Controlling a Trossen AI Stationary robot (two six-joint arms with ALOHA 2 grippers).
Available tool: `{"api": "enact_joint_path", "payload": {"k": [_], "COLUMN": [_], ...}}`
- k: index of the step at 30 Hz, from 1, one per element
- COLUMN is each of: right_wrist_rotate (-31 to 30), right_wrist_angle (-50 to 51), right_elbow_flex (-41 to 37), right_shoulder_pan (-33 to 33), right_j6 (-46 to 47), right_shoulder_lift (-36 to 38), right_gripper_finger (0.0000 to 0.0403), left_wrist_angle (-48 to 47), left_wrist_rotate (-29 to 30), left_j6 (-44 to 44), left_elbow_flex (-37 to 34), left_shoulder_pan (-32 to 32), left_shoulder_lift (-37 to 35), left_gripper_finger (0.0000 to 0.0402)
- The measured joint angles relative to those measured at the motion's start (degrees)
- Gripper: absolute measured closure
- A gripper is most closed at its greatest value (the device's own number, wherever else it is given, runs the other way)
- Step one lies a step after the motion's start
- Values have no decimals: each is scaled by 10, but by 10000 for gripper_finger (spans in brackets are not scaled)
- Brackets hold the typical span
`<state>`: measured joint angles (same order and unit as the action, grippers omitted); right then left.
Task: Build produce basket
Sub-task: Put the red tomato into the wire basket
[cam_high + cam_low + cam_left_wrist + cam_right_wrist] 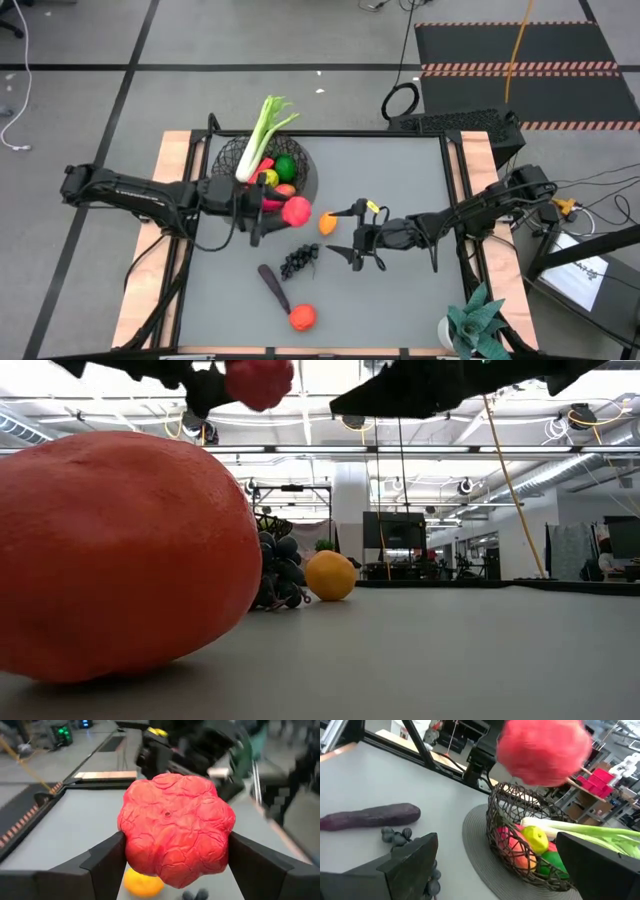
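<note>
The black wire basket (262,168) stands at the table's far left on a round grey mat (476,851). It holds a leek (262,135), a lime (285,166), a yellow-green apple (536,839) and other produce. My left gripper (288,211) is shut on a pink-red round fruit (175,827) in the air just right of the basket. My right gripper (356,243) hangs open over mid-table, with nothing between its fingers. On the table lie an orange (328,222), purple grapes (299,261), a dark eggplant (272,285) and a red-orange fruit (302,317). My left gripper pinches the pink-red fruit between its two fingers (106,862), one on each opposite side of it (131,847). The fingers reach in about level from the table's left. The fruit is lifted clear of the table, above the orange (142,884).
A spiky teal-green plant (478,325) stands at the table's near right corner. The red-orange fruit (110,550) fills the left of the low view. Bare grey table lies in front of my right arm and along the far edge.
</note>
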<state>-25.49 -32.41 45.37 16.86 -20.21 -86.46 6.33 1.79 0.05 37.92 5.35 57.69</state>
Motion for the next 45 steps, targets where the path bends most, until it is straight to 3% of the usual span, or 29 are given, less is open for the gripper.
{"api": "enact_joint_path", "payload": {"k": [11, 21, 30, 36, 42, 45], "right_wrist_rotate": [0, 0, 2, 2, -2, -14], "right_wrist_angle": [17, 58, 61, 61, 61, 61], "right_elbow_flex": [0, 1, 1, 1, 1, 1], "right_shoulder_pan": [1, 2, 2, 5, 4, -1], "right_j6": [45, 127, 155, 145, 100, 77], "right_shoulder_lift": [1, 1, 1, 1, 1, 1], "right_gripper_finger": [3, 3, 3, 3, 3, 3], "left_wrist_angle": [71, 118, 169, 200, 205, 175], "left_wrist_rotate": [39, 55, 89, 103, 151, 165], "left_j6": [335, 434, 393, 271, 76, 38], "left_elbow_flex": [-1, -1, -1, -1, -1, -1], "left_shoulder_pan": [18, 19, 18, 17, 17, 17], "left_shoulder_lift": [-1, 0, 0, 0, 0, -8], "left_gripper_finger": [82, 86, 91, 91, 79, 85]}}
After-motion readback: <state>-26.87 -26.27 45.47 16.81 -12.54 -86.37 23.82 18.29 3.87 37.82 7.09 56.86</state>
